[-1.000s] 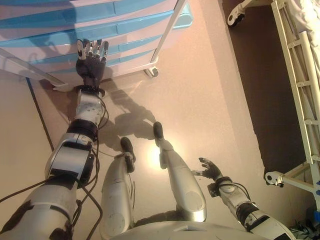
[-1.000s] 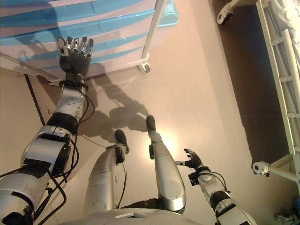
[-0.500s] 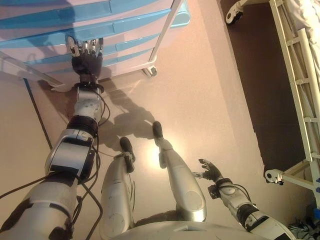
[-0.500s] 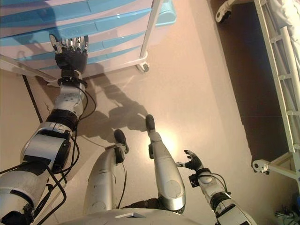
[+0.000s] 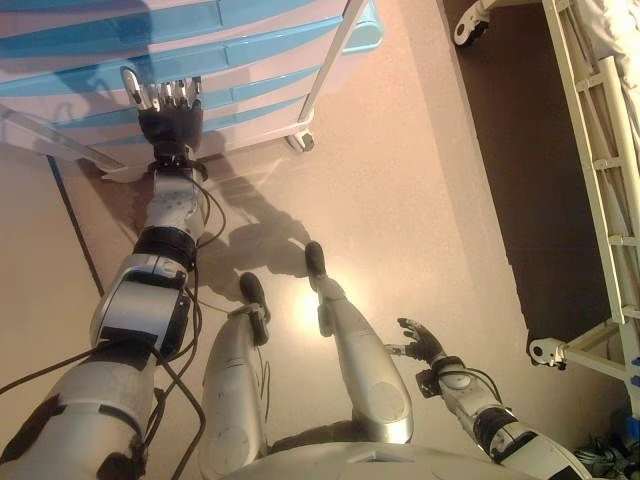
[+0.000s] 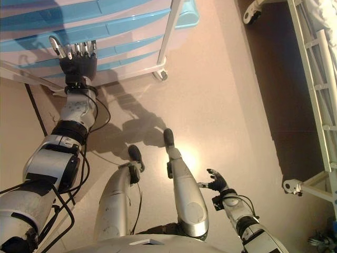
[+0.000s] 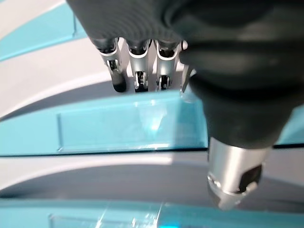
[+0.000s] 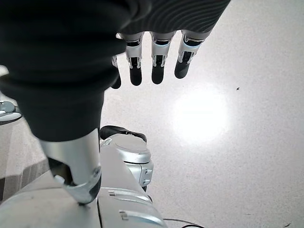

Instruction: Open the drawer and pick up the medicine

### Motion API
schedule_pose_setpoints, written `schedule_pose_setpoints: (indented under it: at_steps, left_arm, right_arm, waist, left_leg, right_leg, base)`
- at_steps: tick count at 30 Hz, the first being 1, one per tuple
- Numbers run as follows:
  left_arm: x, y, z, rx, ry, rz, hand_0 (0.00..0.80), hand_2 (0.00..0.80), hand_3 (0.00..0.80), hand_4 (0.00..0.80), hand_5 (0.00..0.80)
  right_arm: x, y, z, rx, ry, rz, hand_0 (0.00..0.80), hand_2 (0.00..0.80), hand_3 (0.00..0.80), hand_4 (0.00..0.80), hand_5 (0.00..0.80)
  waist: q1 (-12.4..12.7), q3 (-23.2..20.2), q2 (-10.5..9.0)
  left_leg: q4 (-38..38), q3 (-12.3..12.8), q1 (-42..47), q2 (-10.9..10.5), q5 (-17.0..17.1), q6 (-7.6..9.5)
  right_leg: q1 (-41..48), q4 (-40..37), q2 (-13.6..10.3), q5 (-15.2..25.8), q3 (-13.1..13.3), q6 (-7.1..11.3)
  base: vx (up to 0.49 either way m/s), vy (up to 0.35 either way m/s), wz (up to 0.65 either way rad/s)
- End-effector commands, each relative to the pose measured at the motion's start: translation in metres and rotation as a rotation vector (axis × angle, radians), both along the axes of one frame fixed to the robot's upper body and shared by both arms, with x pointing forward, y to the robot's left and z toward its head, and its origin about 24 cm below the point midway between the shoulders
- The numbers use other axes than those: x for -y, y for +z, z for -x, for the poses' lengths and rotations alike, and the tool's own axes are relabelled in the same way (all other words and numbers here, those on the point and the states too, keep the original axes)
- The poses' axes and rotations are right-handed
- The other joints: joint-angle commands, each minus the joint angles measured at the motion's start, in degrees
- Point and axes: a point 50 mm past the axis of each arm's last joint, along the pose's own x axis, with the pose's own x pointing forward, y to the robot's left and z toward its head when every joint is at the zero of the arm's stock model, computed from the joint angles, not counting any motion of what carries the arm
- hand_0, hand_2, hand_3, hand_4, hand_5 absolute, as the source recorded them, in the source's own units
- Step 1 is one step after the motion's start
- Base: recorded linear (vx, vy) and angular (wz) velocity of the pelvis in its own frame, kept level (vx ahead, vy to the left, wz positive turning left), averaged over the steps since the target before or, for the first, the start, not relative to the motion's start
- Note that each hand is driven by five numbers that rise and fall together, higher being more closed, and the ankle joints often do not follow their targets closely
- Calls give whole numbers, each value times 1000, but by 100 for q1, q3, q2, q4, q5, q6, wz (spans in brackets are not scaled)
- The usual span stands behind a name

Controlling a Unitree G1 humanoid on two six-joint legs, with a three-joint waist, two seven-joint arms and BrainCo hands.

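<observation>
Left robot hand (image 5: 168,118) open, fingers straight against blue drawer front (image 7: 128,128) of far-left drawer cart (image 5: 250,50), all drawers look closed. Medicine unseen, possibly inside. Right robot hand (image 5: 422,342) relaxed open over beige floor (image 5: 400,200). White bed frame (image 5: 600,150) far right.

Warm light from above, hard shadows.
A bright glare spot sits on the floor (image 5: 400,200); wrist views blur up close.

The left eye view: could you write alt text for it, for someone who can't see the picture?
Seen from above, a robot's left hand reaches up with straight fingers to the blue and white drawers of a wheeled cart, all closed. Its right hand hangs open low over the bare floor, and a white bed frame stands at the right edge.
</observation>
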Motion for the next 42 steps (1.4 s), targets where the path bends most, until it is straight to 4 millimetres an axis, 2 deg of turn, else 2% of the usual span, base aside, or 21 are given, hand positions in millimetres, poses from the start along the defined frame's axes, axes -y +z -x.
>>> schedule_pose_setpoints:
  at_steps: [1, 4, 5, 7, 14, 20, 24, 29, 34, 37, 42]
  left_arm:
    - [-12, 24, 1, 97, 35, 72, 0, 0, 0, 0, 0]
    - [-6, 17, 1, 106, 3, 92, 0, 0, 0, 0, 0]
    - [3, 9, 0, 89, -25, 127, 0, 0, 0, 0, 0]
    - [7, 0, -1, 16, -25, 158, 0, 0, 0, 0, 0]
    - [12, -31, -3, -185, -19, 177, 0, 0, 0, 0, 0]
    - [11, -41, -1, -215, -13, 149, 0, 0, 0, 0, 0]
    - [11, -34, 0, -135, -3, 94, 0, 0, 0, 0, 0]
    - [12, -9, 4, 101, 14, 12, 0, 0, 0, 0, 0]
    - [22, 17, 9, 316, -37, -76, 0, 0, 0, 0, 0]
    - [29, 29, 10, 389, -86, -122, 0, 0, 0, 0, 0]
    - [36, 34, 12, 441, -138, -167, 0, 0, 0, 0, 0]
  right_arm:
    - [10, 2, 4, 2, 18, 26, 0, 0, 0, 0, 0]
    - [9, 3, 3, 4, 23, 25, 0, 0, 0, 0, 0]
    - [8, 3, 3, 4, 28, 26, 0, 0, 0, 0, 0]
    - [7, 3, 2, 3, 27, 25, 0, 0, 0, 0, 0]
    - [5, 7, -7, 16, 13, 25, 0, 0, 0, 0, 0]
    - [7, 8, -7, 14, 8, 28, 0, 0, 0, 0, 0]
    - [9, 8, -7, 12, 9, 35, 0, 0, 0, 0, 0]
    - [13, 6, -3, 5, 8, 45, 0, 0, 0, 0, 0]
    - [17, 5, 1, -3, -1, 47, 0, 0, 0, 0, 0]
    - [19, 5, 1, -6, -2, 48, 0, 0, 0, 0, 0]
    - [21, 5, 0, -5, -8, 53, 0, 0, 0, 0, 0]
  waist:
    - [173, 16, 95]
    - [187, 16, 89]
    - [206, 16, 83]
    - [213, 16, 79]
    - [212, 16, 84]
    - [219, 16, 92]
    - [211, 16, 111]
    - [207, 16, 132]
    - [214, 16, 158]
    - [213, 16, 181]
    - [221, 16, 269]
  left_leg:
    - [-1209, -236, 476, -167, 233, -359]
    - [-1248, -262, 486, -178, 259, -367]
    - [-1303, -293, 499, -193, 284, -371]
    - [-1370, -300, 526, -191, 319, -380]
    - [-1493, -309, 520, -187, 424, -434]
    - [-1572, -289, 559, -174, 478, -462]
    - [-1613, -278, 566, -166, 504, -476]
    - [-1646, -259, 603, -152, 517, -483]
    - [-1676, -246, 645, -151, 516, -469]
    - [-1676, -237, 661, -150, 515, -462]
    - [-1713, -240, 708, -163, 537, -456]
  right_leg:
    - [91, 432, 306, -620, -180, -250]
    - [99, 423, 316, -618, -186, -253]
    - [114, 408, 327, -624, -187, -254]
    - [133, 392, 336, -623, -206, -253]
    - [112, 344, 326, -606, -277, -255]
    - [147, 307, 308, -603, -325, -257]
    - [139, 298, 303, -599, -339, -265]
    - [161, 292, 292, -599, -348, -274]
    - [178, 296, 291, -593, -357, -290]
    - [189, 305, 280, -596, -364, -292]
    - [205, 334, 267, -613, -366, -294]
  base:
    - [-2, -12, 6]
    - [-4, -14, 8]
    - [-11, -25, 9]
    - [-15, -32, 3]
    - [-25, -31, 4]
    - [-3, -3, 1]
    - [0, 0, 0]
    - [0, 0, 0]
    - [0, 0, 0]
    - [0, 0, 0]
    - [9, 30, 0]
